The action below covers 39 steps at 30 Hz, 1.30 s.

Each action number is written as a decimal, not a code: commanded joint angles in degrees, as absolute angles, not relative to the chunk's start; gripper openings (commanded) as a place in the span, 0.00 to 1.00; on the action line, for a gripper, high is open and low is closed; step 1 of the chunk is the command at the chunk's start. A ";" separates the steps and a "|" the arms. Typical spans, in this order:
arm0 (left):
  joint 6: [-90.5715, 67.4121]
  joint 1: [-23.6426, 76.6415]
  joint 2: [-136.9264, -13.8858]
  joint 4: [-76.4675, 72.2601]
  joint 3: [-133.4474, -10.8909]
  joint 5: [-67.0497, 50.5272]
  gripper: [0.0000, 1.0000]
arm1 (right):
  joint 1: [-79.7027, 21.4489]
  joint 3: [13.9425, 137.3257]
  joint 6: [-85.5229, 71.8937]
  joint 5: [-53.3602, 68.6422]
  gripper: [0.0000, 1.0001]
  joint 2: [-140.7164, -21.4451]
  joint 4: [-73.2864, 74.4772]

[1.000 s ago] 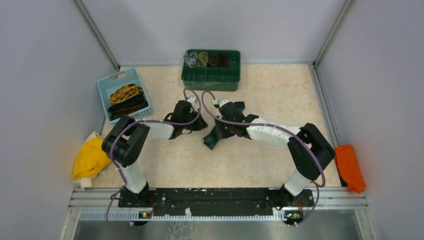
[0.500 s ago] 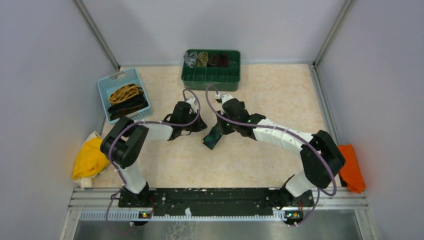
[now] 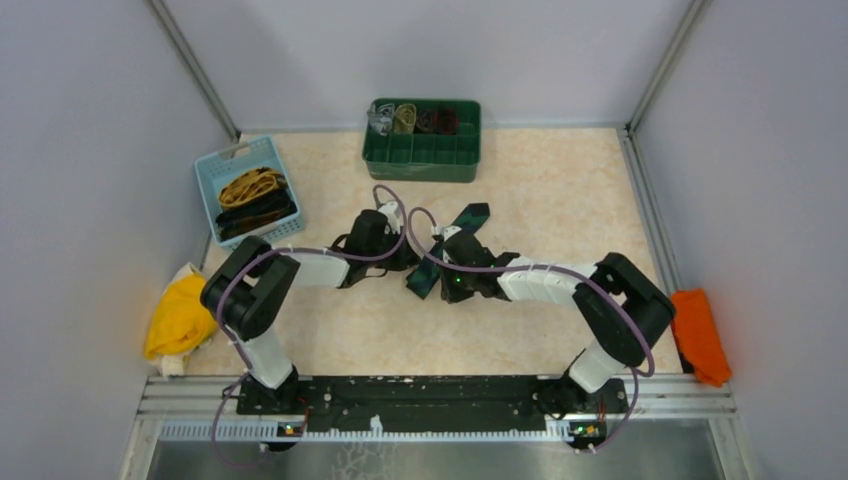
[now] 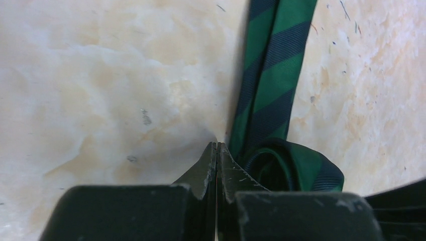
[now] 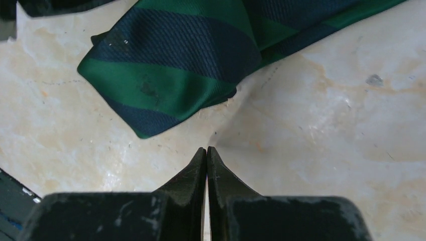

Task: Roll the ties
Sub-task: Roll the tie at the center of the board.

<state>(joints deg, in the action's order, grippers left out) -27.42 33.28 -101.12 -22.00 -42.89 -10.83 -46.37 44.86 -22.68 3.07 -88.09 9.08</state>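
A dark green tie with navy stripes (image 3: 470, 218) lies slanted in the middle of the table. In the left wrist view one end of it is curled into a small roll (image 4: 294, 168) that rests against the right finger, and the strip (image 4: 271, 75) runs away from there. My left gripper (image 3: 405, 260) (image 4: 216, 144) is shut, and no cloth shows between its tips. My right gripper (image 3: 445, 268) (image 5: 206, 148) is shut and holds nothing. It sits on bare table just short of the tie's wide pointed end (image 5: 171, 85).
A green bin (image 3: 425, 155) at the back holds several rolled ties. At the left a blue basket (image 3: 215, 170) holds loose mustard and black ties. A yellow cloth (image 3: 180, 318) lies at the left edge and an orange cloth (image 3: 698, 335) at the right edge.
My right gripper has shut and pulled back toward the near side. The tie's far part now lies uncovered. The left gripper has shifted slightly toward the near side.
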 commanded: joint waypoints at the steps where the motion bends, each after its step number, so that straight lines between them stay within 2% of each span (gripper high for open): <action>1: -27.40 35.32 -101.49 -18.89 -40.38 -11.78 0.00 | -46.89 44.91 -25.60 7.09 0.00 -92.58 0.51; 6: -28.41 36.61 -100.24 -19.27 -37.97 -11.86 0.00 | -46.93 45.51 -27.96 11.87 0.00 -95.92 -5.39; 14: -29.41 37.78 -100.09 -19.56 -36.61 -12.67 0.00 | -47.01 49.46 -28.21 12.67 0.00 -98.02 -4.99; 24: -25.02 37.64 -103.00 -7.06 -46.02 5.73 0.00 | -47.02 46.41 -25.09 5.54 0.00 -91.94 2.83; 31: -24.75 37.76 -106.28 -7.39 -49.93 2.38 0.00 | -47.02 44.97 -24.13 -3.12 0.00 -88.90 7.80; 39: -25.11 38.12 -106.54 -12.69 -47.55 -4.98 0.00 | -46.83 49.88 -22.18 -6.38 0.00 -95.45 7.48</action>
